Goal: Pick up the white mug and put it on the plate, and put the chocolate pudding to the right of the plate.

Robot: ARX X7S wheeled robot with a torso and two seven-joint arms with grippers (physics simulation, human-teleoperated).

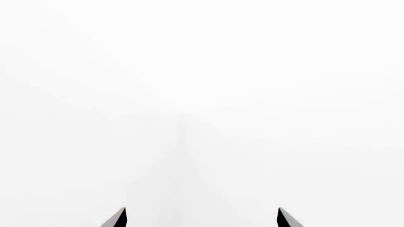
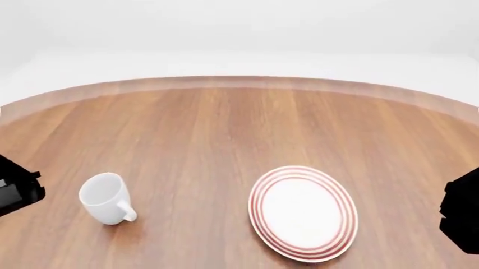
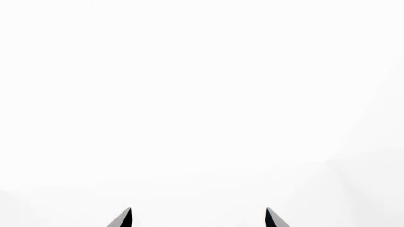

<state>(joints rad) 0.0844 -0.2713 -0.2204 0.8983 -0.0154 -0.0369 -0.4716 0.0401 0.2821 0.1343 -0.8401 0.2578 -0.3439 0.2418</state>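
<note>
Black fingertips, left: two dark tips (image 1: 120, 218) poke into the left wrist view with a broad gap of blank white between them, so the left gripper (image 1: 202, 217) is spread and holds nothing.
Black fingertips, right: same story in the right wrist view, two pointed tips (image 3: 125, 218) standing well apart, the right gripper (image 3: 198, 217) released and empty against plain white.
Arms: in the head view a dark block of the left arm (image 2: 17, 190) sits at the 9 o'clock edge, and a dark block of the right arm (image 2: 463, 216) at about 4 o'clock; neither touches anything on the table.
White mug: there it is, the white mug (image 2: 106, 198) at about 8 o'clock on the table, standing with its mouth tipped away from the camera, loop handle pointing toward 5 o'clock, just beside the left arm's block but clear of it.
Plate: the plate (image 2: 262, 224) with red rings lies flat at about 5 o'clock, well apart from the mug, bare white centre.
Chocolate pudding: nowhere in any of the three views, folks, so its place cannot be told.
Table: round wooden table (image 2: 224, 129), brown grain running away from the camera, pale rim curving across 12 o'clock.
Backdrop: flat white all round.
</note>
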